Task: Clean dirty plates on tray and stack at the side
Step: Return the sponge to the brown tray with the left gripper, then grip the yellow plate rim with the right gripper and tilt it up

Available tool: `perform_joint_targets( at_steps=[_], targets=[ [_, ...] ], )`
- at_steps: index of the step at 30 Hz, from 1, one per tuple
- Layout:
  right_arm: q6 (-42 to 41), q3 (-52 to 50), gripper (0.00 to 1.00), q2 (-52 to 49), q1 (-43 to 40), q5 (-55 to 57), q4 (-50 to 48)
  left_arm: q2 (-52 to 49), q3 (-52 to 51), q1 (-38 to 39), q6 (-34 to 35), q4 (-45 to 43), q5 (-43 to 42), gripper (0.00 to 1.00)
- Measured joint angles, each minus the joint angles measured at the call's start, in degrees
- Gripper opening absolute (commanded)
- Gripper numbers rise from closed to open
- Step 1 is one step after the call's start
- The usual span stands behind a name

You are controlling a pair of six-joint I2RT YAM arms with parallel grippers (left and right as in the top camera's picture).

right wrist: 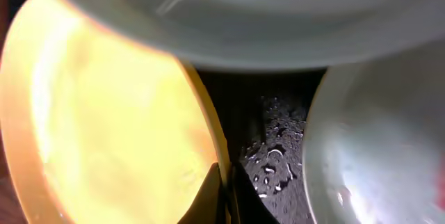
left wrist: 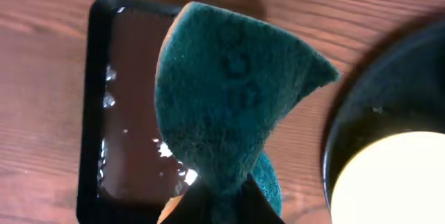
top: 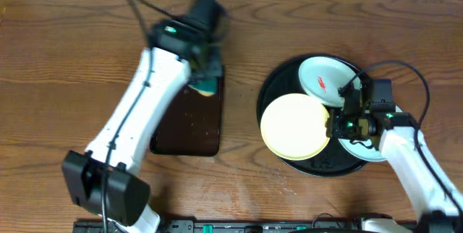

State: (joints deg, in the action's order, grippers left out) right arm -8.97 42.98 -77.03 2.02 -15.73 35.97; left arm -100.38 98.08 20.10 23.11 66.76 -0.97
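left gripper [left wrist: 221, 203]: squeezed on 1 green sponge [left wrist: 229, 92], hanging over the brown tray [left wrist: 128, 113]
brown tray: just 1, wet inside
black tray [top: 275, 81]: 1, holds all 3 plates
yellow plate [top: 293, 124]: 1, on the tray's left side
mint-white plates: 2, the far one [top: 324, 76] has a red smear, the near one [top: 362, 150] is mostly under the arm
right gripper [right wrist: 226, 193]: pinching the yellow plate's rim

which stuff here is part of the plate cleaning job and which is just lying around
Job: yellow plate, gripped by right pincer; smeared white plate; other white plate; black round tray; green sponge in left pincer; rectangular brown tray, wet.
Lying about: wooden table.
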Motion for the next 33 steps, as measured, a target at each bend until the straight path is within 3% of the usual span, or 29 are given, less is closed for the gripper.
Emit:
perform_joint_targets(
  at_steps=[4, 9, 14, 17, 26, 31, 33],
  targets=[
    [-1.20, 1.31, 0.01, 6.38, 5.16, 8.09, 2.54, -0.02, -3.91, -6.29, -2.49, 0.20, -4.37, 0.15],
    [-2.58, 1.33, 0.01, 11.08, 9.35, 20.48, 4.52, -0.02, -8.76, -8.81, -4.28, 0.26, -6.78, 0.17],
    [-2.99, 1.33, 0.01, 12.50, 10.49, 29.42, 2.69, -0.02, -10.29, -8.52, -6.43, -0.59, -8.13, 0.36],
    [-2.84, 1.33, 0.01, 12.52, 12.07, 33.77, 2.14, -0.02, -10.75, -8.50, -6.93, -1.09, -8.20, 0.42],
    [-1.70, 1.33, 0.01, 12.52, 24.02, 50.77, 0.92, 0.57, -10.99, -8.52, -7.10, -1.27, -8.35, 0.43],
    [-0.39, 1.33, 0.01, 12.55, 33.27, 61.20, -0.02, 7.17, -11.37, -8.52, -7.10, -1.18, -8.37, 0.44],
    [0.11, 1.33, 0.01, 12.55, 36.72, 65.33, -0.46, 11.34, -11.37, -8.52, -7.10, -1.18, -8.37, 0.49]
  ],
)
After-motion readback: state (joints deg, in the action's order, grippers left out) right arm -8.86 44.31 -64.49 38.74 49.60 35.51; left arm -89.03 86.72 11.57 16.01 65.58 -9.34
